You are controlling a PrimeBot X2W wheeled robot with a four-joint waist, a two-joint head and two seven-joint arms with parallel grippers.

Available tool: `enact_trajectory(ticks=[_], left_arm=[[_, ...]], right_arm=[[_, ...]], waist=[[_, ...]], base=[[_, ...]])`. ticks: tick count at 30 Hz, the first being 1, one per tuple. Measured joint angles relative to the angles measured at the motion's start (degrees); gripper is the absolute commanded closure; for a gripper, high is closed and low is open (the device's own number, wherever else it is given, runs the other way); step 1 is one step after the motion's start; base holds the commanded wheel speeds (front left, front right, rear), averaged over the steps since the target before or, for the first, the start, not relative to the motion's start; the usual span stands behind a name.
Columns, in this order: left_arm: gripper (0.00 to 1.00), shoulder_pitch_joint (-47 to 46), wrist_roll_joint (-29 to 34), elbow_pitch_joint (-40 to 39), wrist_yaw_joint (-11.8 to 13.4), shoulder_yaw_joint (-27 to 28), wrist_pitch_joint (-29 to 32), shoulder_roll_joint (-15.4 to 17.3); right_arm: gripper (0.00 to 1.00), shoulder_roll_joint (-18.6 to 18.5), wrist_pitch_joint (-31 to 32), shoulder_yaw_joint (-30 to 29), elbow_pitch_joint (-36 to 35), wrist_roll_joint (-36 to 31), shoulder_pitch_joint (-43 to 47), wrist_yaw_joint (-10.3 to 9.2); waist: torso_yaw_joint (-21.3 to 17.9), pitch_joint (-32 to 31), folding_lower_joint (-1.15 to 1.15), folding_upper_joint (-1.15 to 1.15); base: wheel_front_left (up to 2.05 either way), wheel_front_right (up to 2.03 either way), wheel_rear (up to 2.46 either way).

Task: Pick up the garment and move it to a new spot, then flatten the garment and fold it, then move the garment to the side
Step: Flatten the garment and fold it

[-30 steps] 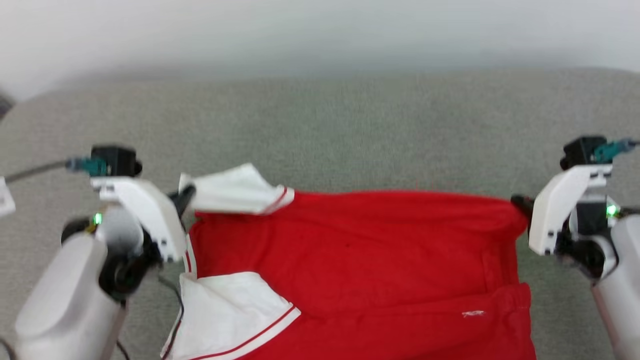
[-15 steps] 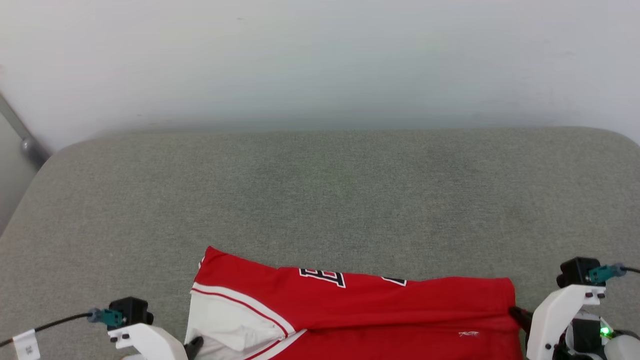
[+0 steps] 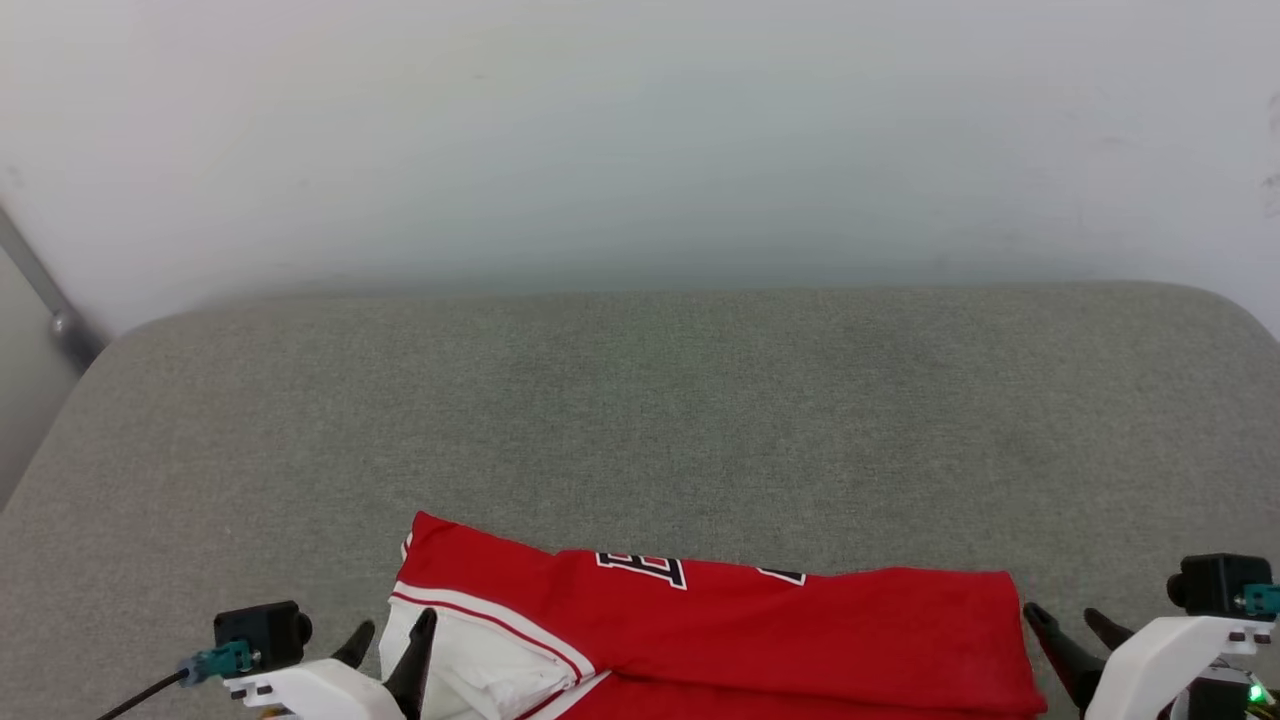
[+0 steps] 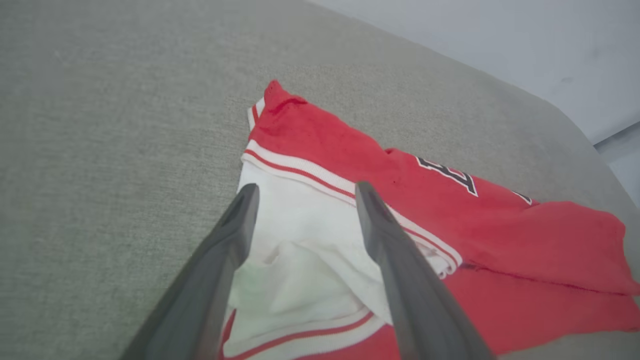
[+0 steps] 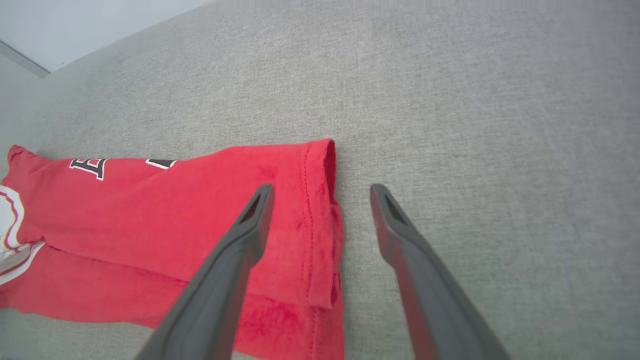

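Note:
The garment (image 3: 760, 630), red with a white sleeve (image 3: 470, 670), lies folded on the grey cushion at the near edge of the head view. A strip of black white-outlined print (image 3: 645, 568) shows along its far fold. My left gripper (image 3: 390, 640) stands open at the garment's left end, and in the left wrist view its open jaws (image 4: 306, 192) straddle the white sleeve (image 4: 300, 235) without pinching it. My right gripper (image 3: 1072, 630) is open at the right end. Its jaws (image 5: 321, 192) stand either side of the red hem (image 5: 320, 225).
The grey fabric surface (image 3: 640, 420) stretches far beyond the garment to a rounded back edge against a white wall (image 3: 640, 150). A metal pole (image 3: 45, 295) slants at the far left. Both back corners of the cushion are rounded.
Both grippers have opened and let go of the garment, which was held up spread a second ago and now lies folded. The head camera has tilted up, shifting the whole picture.

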Motion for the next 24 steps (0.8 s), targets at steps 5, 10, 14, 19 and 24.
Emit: enact_trajectory(ticks=[5,10,14,19,24], left_arm=[[0.00,0.0,3.1,-3.7,1.1,0.1,-5.8,-1.0],[0.00,-0.6,7.9,-6.9,2.5,0.0,-13.0,-1.7],[0.00,-1.3,11.0,-9.0,3.7,-0.3,-16.9,-2.4],[0.00,-1.8,14.6,-11.6,4.5,-0.3,-18.8,-2.8],[0.00,-2.4,17.3,-14.2,5.0,-0.9,-19.2,-3.0]], right_arm=[[0.00,-0.5,5.6,-4.4,-4.9,-0.7,0.9,0.00],[0.00,-0.5,15.9,-7.5,-6.5,-2.1,0.9,0.00],[0.00,-0.5,23.1,-8.5,-6.4,-2.5,0.6,-0.01],[0.00,0.7,27.3,-9.0,-4.7,-3.0,0.1,0.00],[0.00,2.1,28.1,-9.4,-1.2,-3.1,-0.5,0.00]], waist=[[0.1,-0.7,0.01,0.00],[1.1,-0.8,0.01,0.00],[2.6,-0.3,0.01,0.00],[5.0,0.7,0.01,0.00],[7.1,2.3,0.02,0.00]], base=[[0.00,0.00,0.00],[0.00,0.00,0.00],[0.00,0.00,0.00],[0.00,0.00,0.00],[0.00,0.00,0.00]])
